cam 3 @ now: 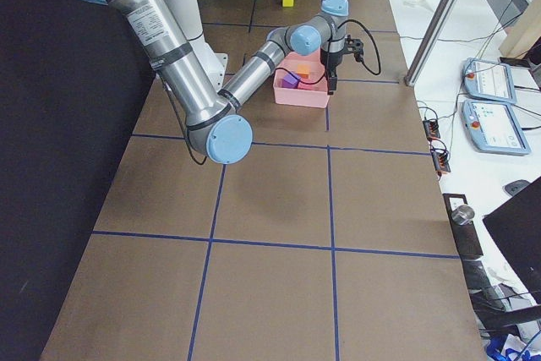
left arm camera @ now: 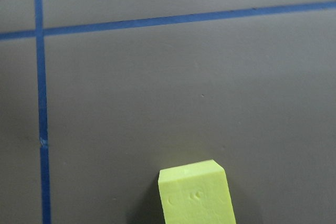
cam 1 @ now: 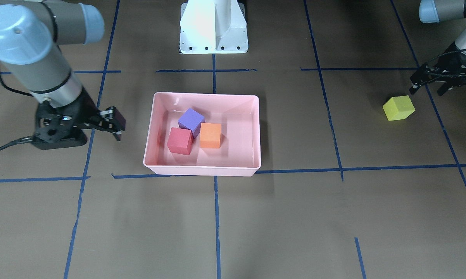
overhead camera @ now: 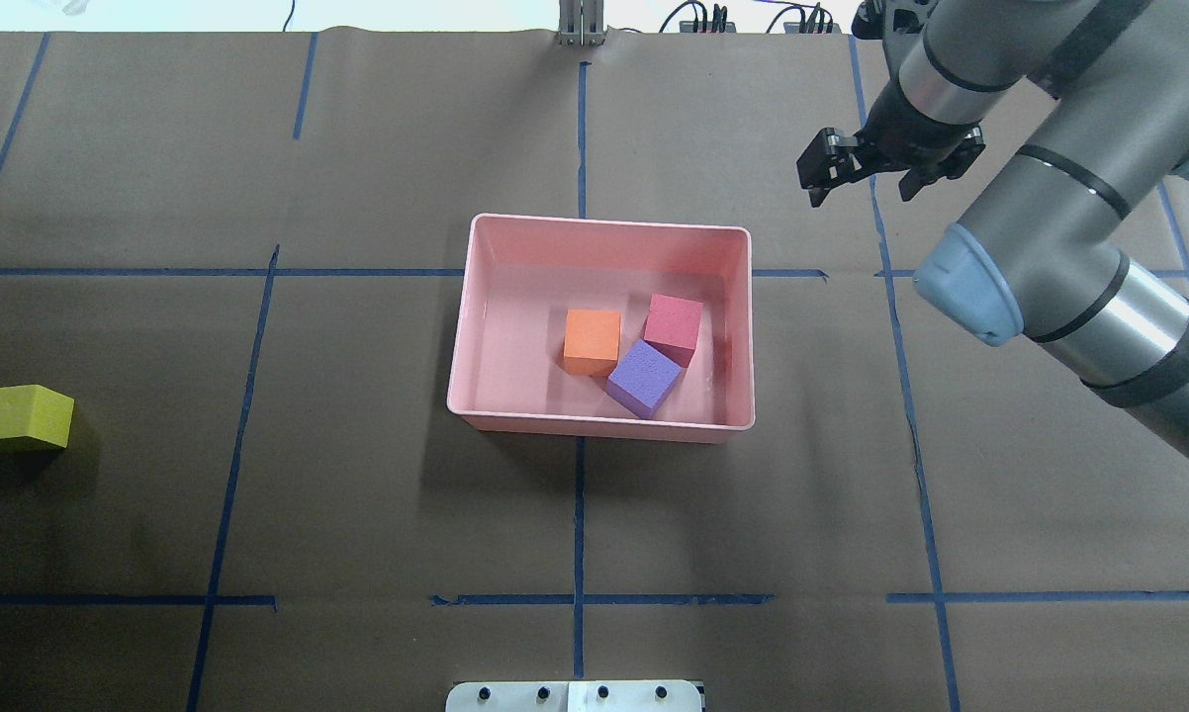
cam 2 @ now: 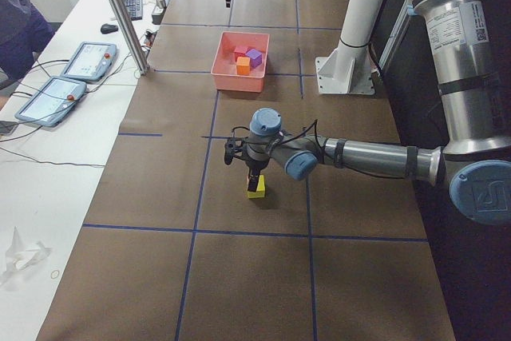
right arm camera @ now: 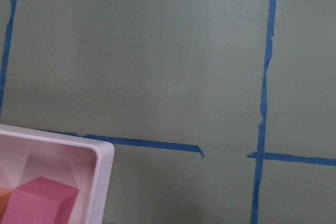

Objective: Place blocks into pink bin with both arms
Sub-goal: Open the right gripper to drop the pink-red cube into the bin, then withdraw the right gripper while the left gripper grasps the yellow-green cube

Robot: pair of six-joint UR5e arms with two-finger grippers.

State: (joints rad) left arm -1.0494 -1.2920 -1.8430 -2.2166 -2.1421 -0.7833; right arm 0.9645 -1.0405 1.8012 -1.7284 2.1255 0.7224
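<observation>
The pink bin [cam 1: 202, 170] sits mid-table and holds the red cube [cam 1: 180, 140], the purple cube [cam 1: 190, 121] and the orange cube [cam 1: 210, 135], close together. The yellow-green cube [cam 1: 399, 108] lies alone on the table, far out on my left side; it also shows in the overhead view [overhead camera: 23, 418] and at the bottom of the left wrist view [left arm camera: 197, 195]. My left gripper [cam 1: 427, 91] is open and empty, hovering just beside and above that cube. My right gripper [overhead camera: 860, 188] is open and empty, outside the bin's far right corner [right arm camera: 102, 182].
The white pedestal base [cam 1: 213, 27] stands on the robot's side of the bin. Blue tape lines [overhead camera: 579, 514] cross the brown table cover. A metal post [cam 2: 120, 13] and two tablets [cam 2: 88, 61] stand along the operators' edge, where a person sits.
</observation>
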